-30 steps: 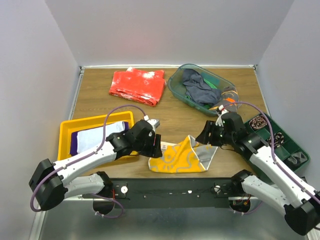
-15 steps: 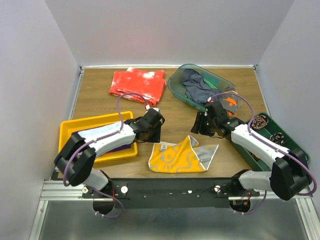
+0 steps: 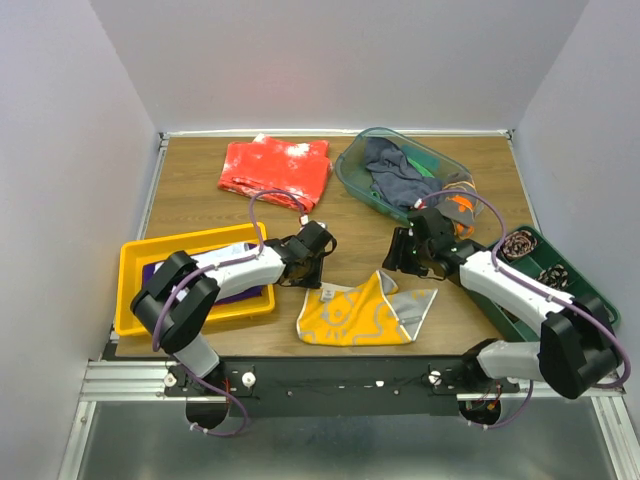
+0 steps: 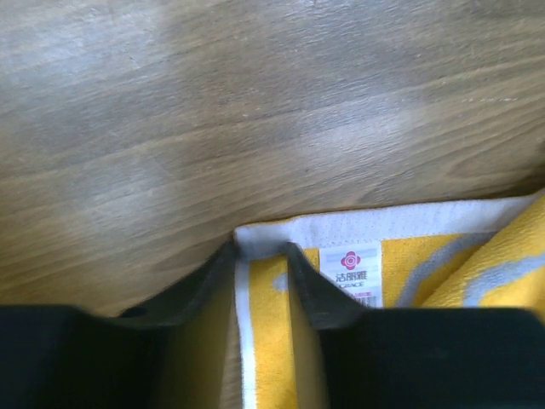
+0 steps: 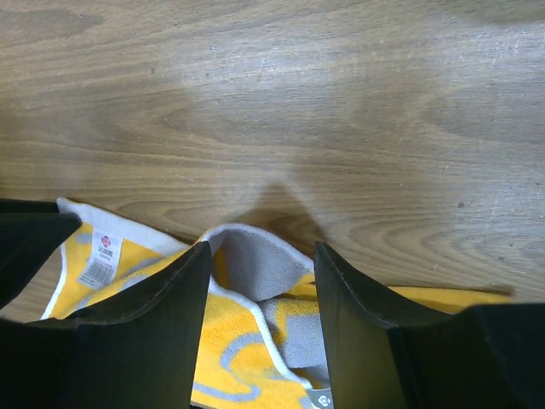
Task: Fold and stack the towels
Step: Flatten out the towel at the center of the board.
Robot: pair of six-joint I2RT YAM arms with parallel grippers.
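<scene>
1. Plain, pale grey panels close the space in on three sides: a back wall (image 3: 340, 60), a left wall (image 3: 60, 150) and a right wall (image 3: 590, 120).
2. The table (image 3: 200, 195) has a brown wood-grain top, with a thin pale trim (image 3: 330, 132) where it meets the back wall.
3. A silver metal rail (image 3: 130, 378) runs along the table's near edge.
4. Below the rail lies a dull grey, brushed-looking surface (image 3: 330, 450).
5. The light is soft and even, leaving faint shadows and a mild sheen on the wood.

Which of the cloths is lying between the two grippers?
The yellow-and-grey towel at the front edge; the red cloth lies at the back, others in the yellow tray and bin.
</scene>
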